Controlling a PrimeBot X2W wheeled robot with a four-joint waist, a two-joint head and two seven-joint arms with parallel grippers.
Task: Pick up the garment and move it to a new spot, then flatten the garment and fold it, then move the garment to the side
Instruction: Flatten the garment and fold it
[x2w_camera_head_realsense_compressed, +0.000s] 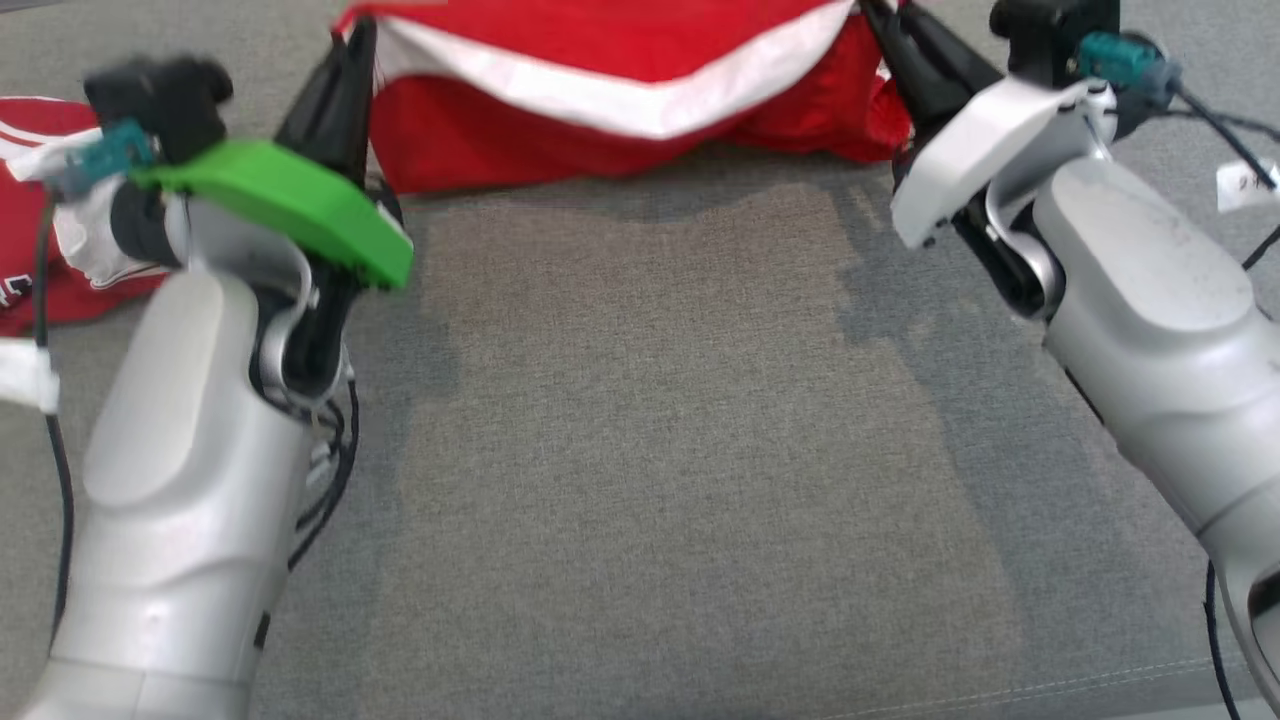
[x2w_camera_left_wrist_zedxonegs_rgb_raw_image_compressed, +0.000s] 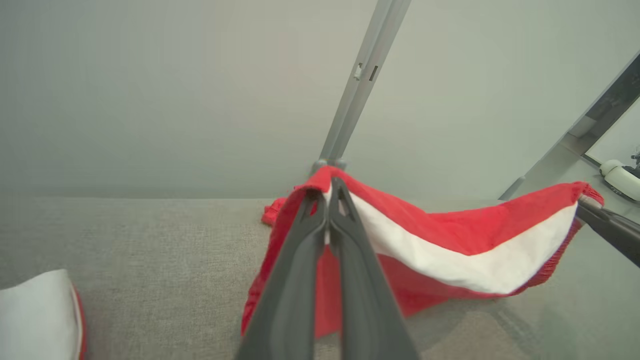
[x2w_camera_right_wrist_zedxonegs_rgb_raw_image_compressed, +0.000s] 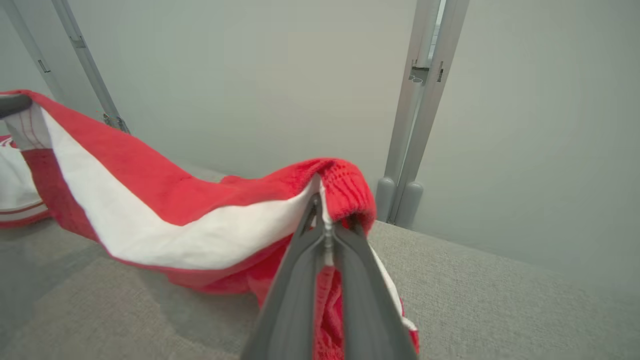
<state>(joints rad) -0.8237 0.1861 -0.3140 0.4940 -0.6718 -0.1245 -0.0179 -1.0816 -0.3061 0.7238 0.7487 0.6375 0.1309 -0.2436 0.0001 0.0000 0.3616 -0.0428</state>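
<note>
Red cloth with a broad white band, the garment (x2w_camera_head_realsense_compressed: 600, 100) hangs stretched at twelve o'clock in the head view, and its lower folds rest on the grey woven surface (x2w_camera_head_realsense_compressed: 650, 450). Two grippers hold it, one at each end. The left gripper (x2w_camera_head_realsense_compressed: 352, 45), at eleven o'clock, has its two dark fingers pressed together on one red corner. In the left wrist view the cloth edge is pinched right at the tips. The right gripper (x2w_camera_head_realsense_compressed: 885, 20), at one o'clock, is likewise clamped tight on the opposite end, and in the right wrist view the ribbed red edge bunches over its tips. Between the two grips the white band sags in a shallow curve, raised off the surface.

Two garments can be counted. One is the held garment. The other is a second red-and-white piece (x2w_camera_head_realsense_compressed: 40, 270) lying at nine o'clock in the head view, partly behind the left forearm and apart from the first.

The left wrist carries a green cover (x2w_camera_head_realsense_compressed: 280, 205) and the right a white cover (x2w_camera_head_realsense_compressed: 980, 140). At twelve o'clock in the right wrist view, metal posts (x2w_camera_right_wrist_zedxonegs_rgb_raw_image_compressed: 420, 125) stand against a pale wall (x2w_camera_right_wrist_zedxonegs_rgb_raw_image_compressed: 260, 75).
</note>
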